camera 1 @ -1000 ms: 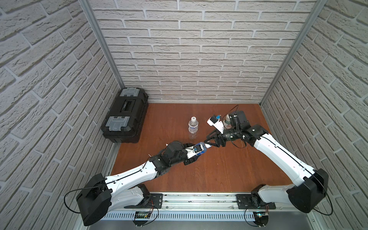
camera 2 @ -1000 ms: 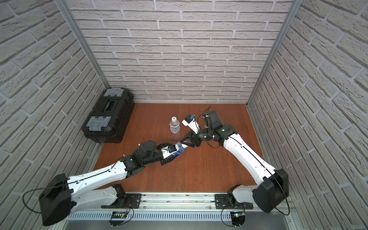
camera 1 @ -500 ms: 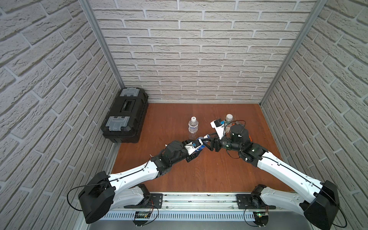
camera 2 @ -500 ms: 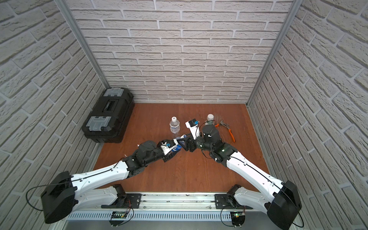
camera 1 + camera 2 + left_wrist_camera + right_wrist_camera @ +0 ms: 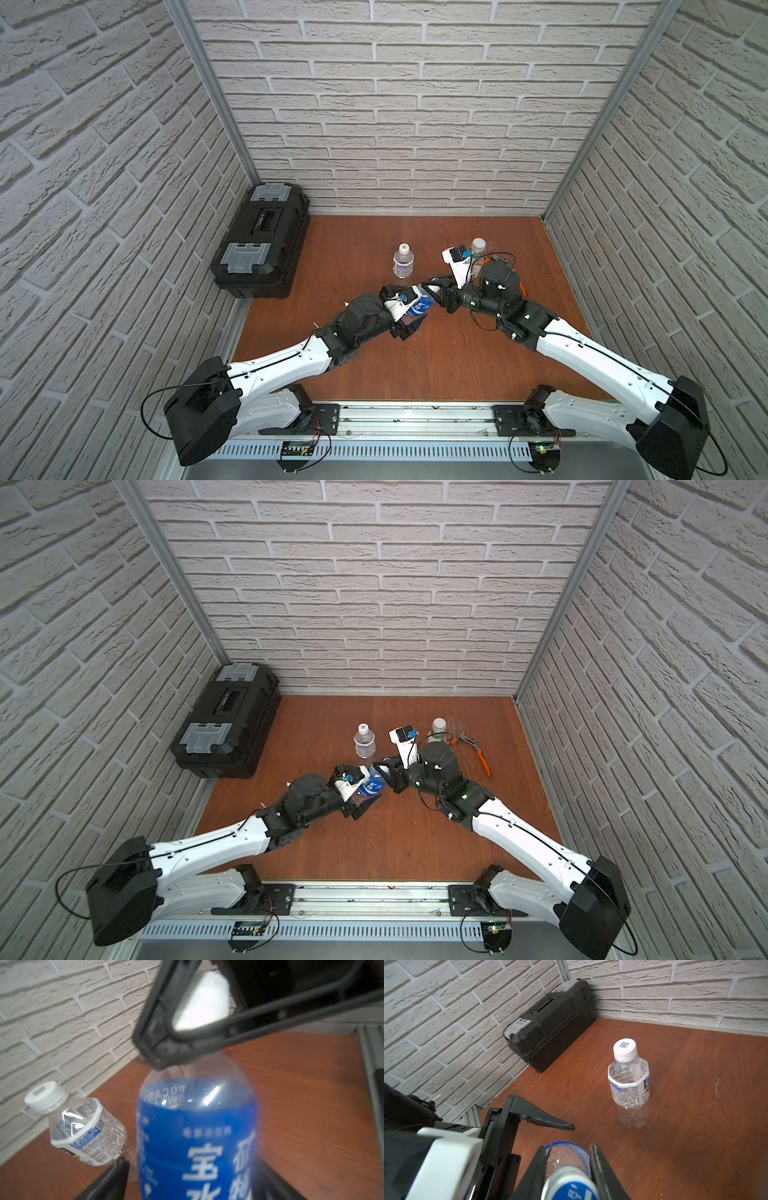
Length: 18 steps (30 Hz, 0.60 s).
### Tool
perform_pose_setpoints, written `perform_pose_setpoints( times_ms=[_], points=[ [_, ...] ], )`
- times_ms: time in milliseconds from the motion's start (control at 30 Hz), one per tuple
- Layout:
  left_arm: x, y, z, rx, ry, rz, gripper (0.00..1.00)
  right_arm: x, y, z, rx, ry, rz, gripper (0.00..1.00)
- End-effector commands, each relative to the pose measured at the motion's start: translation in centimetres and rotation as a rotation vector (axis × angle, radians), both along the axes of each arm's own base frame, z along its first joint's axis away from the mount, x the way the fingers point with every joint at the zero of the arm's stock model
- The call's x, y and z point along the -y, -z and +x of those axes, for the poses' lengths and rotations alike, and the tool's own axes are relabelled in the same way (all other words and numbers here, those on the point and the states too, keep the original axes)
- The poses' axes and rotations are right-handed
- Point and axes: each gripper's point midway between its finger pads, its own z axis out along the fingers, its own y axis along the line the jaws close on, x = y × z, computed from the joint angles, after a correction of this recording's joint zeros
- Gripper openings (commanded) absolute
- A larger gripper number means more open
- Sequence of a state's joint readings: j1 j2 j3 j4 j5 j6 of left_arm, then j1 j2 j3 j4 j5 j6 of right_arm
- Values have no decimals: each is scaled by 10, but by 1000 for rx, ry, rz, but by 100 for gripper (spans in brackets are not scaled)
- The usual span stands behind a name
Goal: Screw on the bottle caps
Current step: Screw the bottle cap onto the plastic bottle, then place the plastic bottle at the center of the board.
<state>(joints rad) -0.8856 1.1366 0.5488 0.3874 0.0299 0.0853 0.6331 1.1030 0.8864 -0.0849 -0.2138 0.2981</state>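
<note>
R claw (image 5: pixel 568 1148) pinches the blue cap (image 5: pixel 569 1187) of the Pocari Sweat bottle (image 5: pixel 195 1109), prob. to twist it tight. L claw (image 5: pixel 192 1163) gapes open round the body, not clamping, maybe to take a fresh hold.

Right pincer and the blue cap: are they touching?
Touching. In the right wrist view, the right pincer has both fingers against the sides of the blue cap, with no gap showing.

The bottle (image 5: pixel 419 308) sits inside my left gripper (image 5: pixel 413 311), its cap (image 5: pixel 569 1186) in my right gripper (image 5: pixel 433 292); second bottle (image 5: pixel 402 261) behind, toolbox (image 5: pixel 262 241) left.
</note>
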Motion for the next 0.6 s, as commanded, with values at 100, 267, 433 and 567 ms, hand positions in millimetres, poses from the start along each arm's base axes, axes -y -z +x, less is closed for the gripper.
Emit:
perform_pose_setpoints(
  times_ms=[100, 267, 433, 567],
  points=[
    [-33, -5, 19, -31, -128, -52, 98, 37, -11, 6, 86, 80, -307, 3],
    [-69, -7, 40, -84, -273, -116, 98, 47, -4, 41, 126, 183, -459, 4],
    [-96, -7, 49, -88, -381, -135, 98, 44, 10, 78, 129, 233, -477, 5],
    [-125, 1, 64, -111, -538, -147, 98, 38, 34, 99, 78, 231, -461, 10]
  ],
)
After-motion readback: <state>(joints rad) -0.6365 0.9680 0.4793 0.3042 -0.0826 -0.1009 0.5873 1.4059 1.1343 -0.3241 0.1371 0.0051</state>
